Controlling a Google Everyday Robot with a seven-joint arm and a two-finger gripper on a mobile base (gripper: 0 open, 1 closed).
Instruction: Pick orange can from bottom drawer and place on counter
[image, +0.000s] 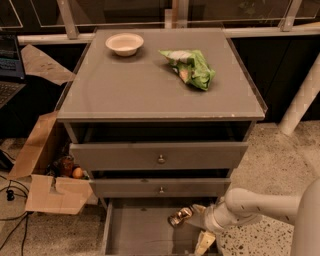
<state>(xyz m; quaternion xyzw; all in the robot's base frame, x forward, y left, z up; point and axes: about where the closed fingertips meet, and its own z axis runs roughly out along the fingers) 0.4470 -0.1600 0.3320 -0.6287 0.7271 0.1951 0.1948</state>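
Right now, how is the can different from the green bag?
The can is shiny metal, golden-brown; the bag is green and crumpled. The can lies low in the bottom drawer, beside the gripper; the bag sits up on the counter. The can looks smaller than the bag. Both lie on grey surfaces.

Cream gripper (200, 226) in grey bottom drawer (140, 232), beside golden-orange can (180, 216).

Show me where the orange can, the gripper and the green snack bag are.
orange can (180, 216), camera view, its shiny side
gripper (199, 227), camera view, between its fingertips, over the bottom drawer (140, 230)
green snack bag (192, 67), camera view, its middle
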